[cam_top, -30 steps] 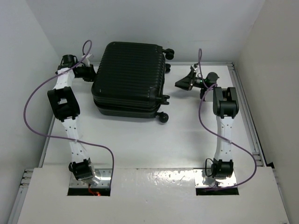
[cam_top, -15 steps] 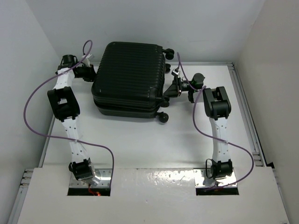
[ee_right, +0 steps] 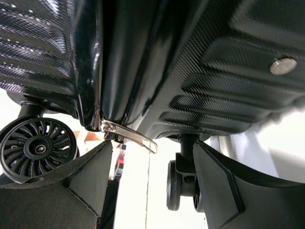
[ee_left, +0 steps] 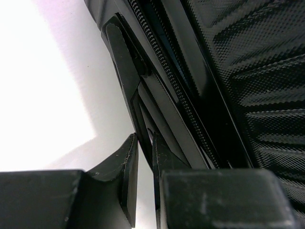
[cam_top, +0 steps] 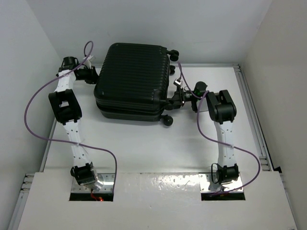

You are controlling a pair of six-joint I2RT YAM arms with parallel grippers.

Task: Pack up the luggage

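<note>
The luggage (cam_top: pixel 134 81) is a large black ribbed suitcase lying flat and closed at the back of the table. My left gripper (cam_top: pixel 93 75) is at its left side. In the left wrist view this gripper (ee_left: pixel 145 162) is nearly shut, pinching a thin black strip (ee_left: pixel 125 71) that runs along the zip seam. My right gripper (cam_top: pixel 173 99) is at the wheel end of the luggage. In the right wrist view it (ee_right: pixel 152 162) stands open, with a silver zipper pull (ee_right: pixel 128 133) hanging between the fingers, touched by neither.
Two small black wheels (ee_right: pixel 38 148) (ee_right: pixel 183 186) flank the right gripper's fingers. The white table (cam_top: pixel 144 148) has a metal rail (cam_top: pixel 254 129) on its right edge and walls close on three sides. Purple cables loop off both arms.
My right gripper swung left from open space to the luggage's wheel end and opened its jaws wider. The left arm and the luggage have not moved.
</note>
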